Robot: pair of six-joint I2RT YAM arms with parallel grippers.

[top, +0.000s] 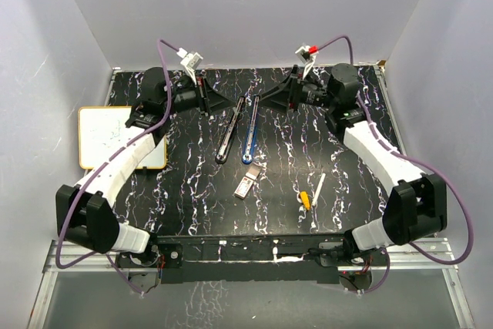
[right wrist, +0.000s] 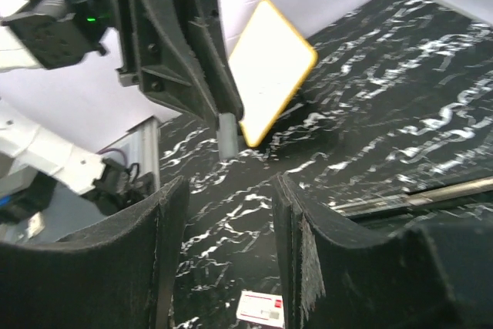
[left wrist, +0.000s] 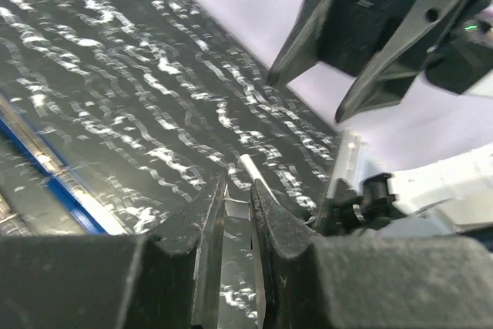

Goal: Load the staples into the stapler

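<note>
L gripper (left wrist: 237, 194) was seen pinched tight on a small grey strip (right wrist: 226, 135). R gripper (right wrist: 231, 182) was spread, nothing betw. Staples box (top: 245, 186) was seen flat on table (top: 192, 190), just below blue stapler (top: 250, 132).

We see soft, even overhead light with faint shadows and mild sheen on the black table (top: 192, 190), while up close the right gripper (right wrist: 231, 184) blurs out of focus

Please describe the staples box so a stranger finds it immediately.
On the black table, a black stapler and a blue stapler lie side by side in the middle. Past the blue one's near end lies the staples box: small, flat, red and white, far shorter than either.
</note>
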